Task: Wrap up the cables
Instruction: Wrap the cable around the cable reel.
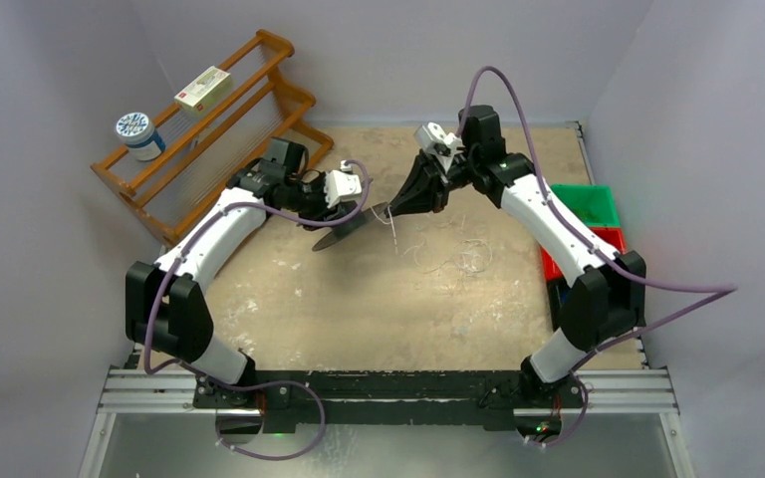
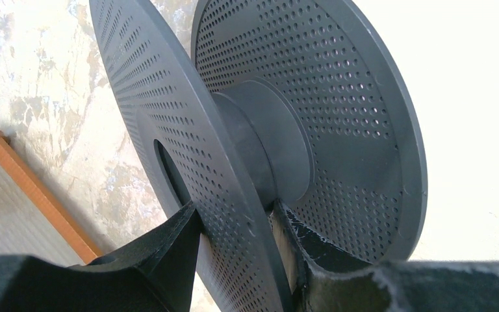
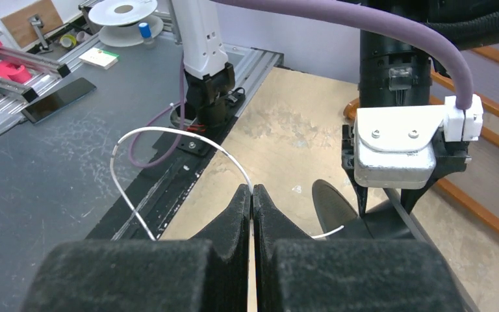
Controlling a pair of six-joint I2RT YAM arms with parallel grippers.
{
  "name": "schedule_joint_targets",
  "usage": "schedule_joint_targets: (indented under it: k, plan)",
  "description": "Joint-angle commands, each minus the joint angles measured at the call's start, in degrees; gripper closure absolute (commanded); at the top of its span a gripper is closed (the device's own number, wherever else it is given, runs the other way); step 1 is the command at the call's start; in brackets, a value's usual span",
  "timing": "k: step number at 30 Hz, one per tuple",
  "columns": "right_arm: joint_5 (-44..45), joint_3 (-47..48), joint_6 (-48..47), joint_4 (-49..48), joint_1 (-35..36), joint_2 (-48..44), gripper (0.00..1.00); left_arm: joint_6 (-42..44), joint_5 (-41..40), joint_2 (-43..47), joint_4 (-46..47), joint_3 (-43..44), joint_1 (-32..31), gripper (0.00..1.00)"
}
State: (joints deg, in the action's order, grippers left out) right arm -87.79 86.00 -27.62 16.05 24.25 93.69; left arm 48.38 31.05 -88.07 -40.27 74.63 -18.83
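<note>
My left gripper is shut on one perforated flange of a dark grey spool and holds it tilted above the table; the flange sits between its fingers. My right gripper is shut on a thin whitish cable, which arcs left out of its tips; a short end pokes out near the spool. In the top view the right gripper is just right of the spool. More loose cable lies tangled on the table.
A wooden rack stands at the back left with a white box and a round tin on it. Green and red bins sit at the right edge. The purple arm cord crosses the right wrist view.
</note>
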Motion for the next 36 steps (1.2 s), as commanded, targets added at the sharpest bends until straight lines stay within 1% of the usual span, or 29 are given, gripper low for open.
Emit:
schedule_joint_targets:
  k: [1, 2, 5, 11, 14, 19, 29, 32, 34, 36]
  plan:
    - [-1.18, -2.95, 4.77, -6.82, -0.26, -1.78, 1.00, -0.59, 4.27, 0.97, 2.77, 0.77, -0.48, 1.00]
    - [0.63, -3.63, 5.03, -8.02, -0.19, -1.58, 1.00, -0.33, 5.54, 1.12, 2.26, 0.78, -0.48, 1.00]
    - [1.11, -4.26, 7.21, -10.24, -0.17, 0.32, 1.00, 0.48, 9.33, 1.57, 0.63, 0.86, -0.87, 1.00]
    - [1.53, -4.06, 7.12, -10.32, -0.12, 2.37, 1.00, 0.57, 12.74, 1.50, -1.47, 1.07, -2.13, 1.00]
    - [1.61, -4.48, 9.40, -12.55, -0.17, 2.46, 1.00, 0.62, 11.53, 1.71, -1.50, 0.57, -3.58, 1.00]
    - [1.65, -7.20, 16.29, -20.85, -0.17, 1.82, 1.00, 0.40, 9.82, 2.90, 0.16, -1.26, -5.80, 1.00]
    - [3.74, -10.11, 19.96, -26.80, -0.17, 0.19, 1.00, 0.21, 12.60, 2.64, -0.31, -1.75, -6.19, 1.00]
    - [3.48, -10.57, 22.98, -29.77, -0.17, -0.27, 1.00, -2.71, 9.47, 3.26, 3.21, -3.01, -6.22, 1.00]
    - [4.85, -11.79, 25.97, -33.58, -0.17, -0.98, 1.00, -5.44, 7.43, 4.06, 6.45, -4.39, -6.22, 1.00]
    - [5.55, -13.86, 30.90, -39.15, -0.28, -1.67, 1.00, -7.09, 6.46, 4.75, 8.67, -5.45, -6.22, 1.00]
